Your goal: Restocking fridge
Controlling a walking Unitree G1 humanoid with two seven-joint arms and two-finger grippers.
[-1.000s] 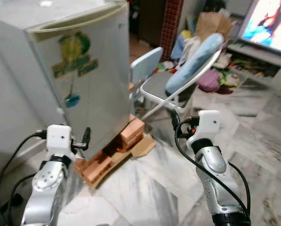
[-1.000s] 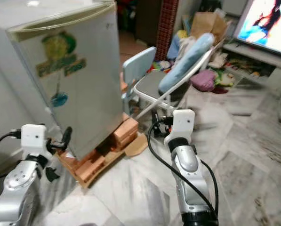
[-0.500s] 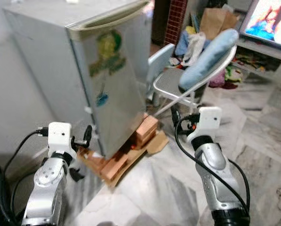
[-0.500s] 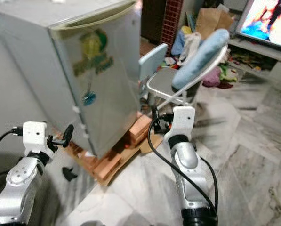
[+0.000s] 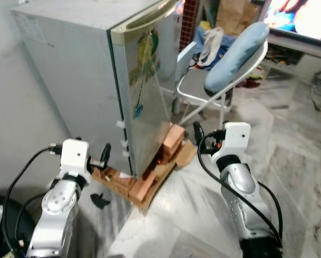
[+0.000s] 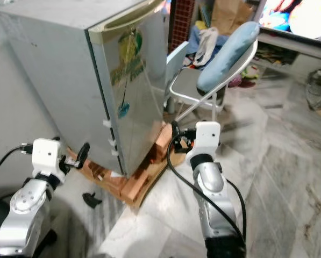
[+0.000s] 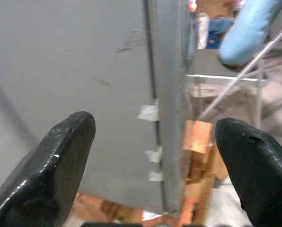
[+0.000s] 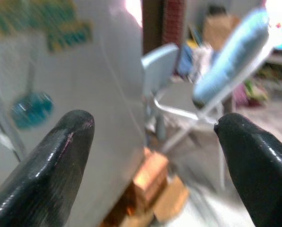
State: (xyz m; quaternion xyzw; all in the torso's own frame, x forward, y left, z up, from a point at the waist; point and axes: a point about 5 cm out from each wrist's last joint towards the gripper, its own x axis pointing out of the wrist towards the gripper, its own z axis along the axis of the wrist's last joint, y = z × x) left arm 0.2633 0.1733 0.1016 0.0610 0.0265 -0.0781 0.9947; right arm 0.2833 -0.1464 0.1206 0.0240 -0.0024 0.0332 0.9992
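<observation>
From my remote seat the whole picture has slid since a second ago: the head camera has turned, so I now see more of the fridge's grey side wall and less of its door face, and the television sits further up in the corner. That is the camera's shift, not the things'.

The fridge stands closed, its silver door carrying a green and yellow sticker and a small blue mark below it. Nothing of its inside is visible to me. It rests on a low stack of reddish bricks and cardboard on the marble floor. Small white scraps of tape cling to the side wall near the door edge.

Just beyond the fridge a folding chair stands with a pale blue cushion leaning tilted on its back. Behind it lie heaped clothes and a brown paper bag.

My left gripper hovers low near the fridge's bottom corner, facing the door's edge, its fingers spread wide apart with nothing between them. My right gripper is held out near the bricks at the door's front, its fingers likewise well apart and empty. A small black object lies on the floor below the left arm; I cannot tell what it is.
</observation>
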